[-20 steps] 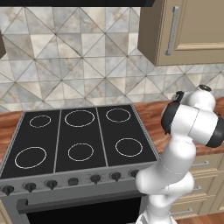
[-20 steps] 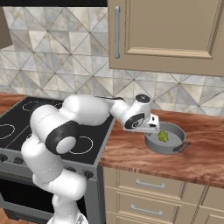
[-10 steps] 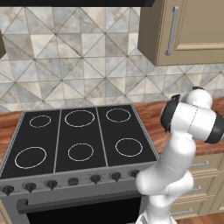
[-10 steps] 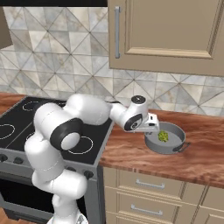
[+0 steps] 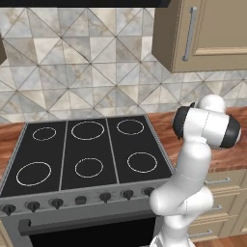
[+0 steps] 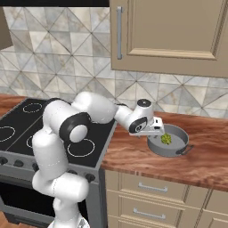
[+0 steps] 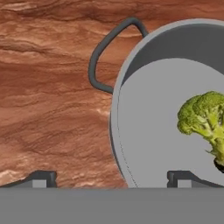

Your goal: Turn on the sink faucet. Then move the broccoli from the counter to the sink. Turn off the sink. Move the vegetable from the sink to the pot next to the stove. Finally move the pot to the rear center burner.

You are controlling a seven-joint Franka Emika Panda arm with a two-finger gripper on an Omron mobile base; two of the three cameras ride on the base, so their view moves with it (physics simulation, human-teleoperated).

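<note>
A: One step remains, I judge: the green broccoli floret (image 7: 204,120) lies inside the round grey metal pot (image 6: 171,147) on the brown wooden bench (image 6: 133,156), right of the black stove (image 5: 87,154).

B: End effector (image 7: 111,177)?

A: Wide, empty, shifted slightly over the pot's near rim; I must grasp the looped handle (image 7: 105,57).

pot (image 7: 144,131): matt grey metal | counter (image 7: 48,87): grained reddish wood | stove (image 5: 87,154): glossy black glass
</note>
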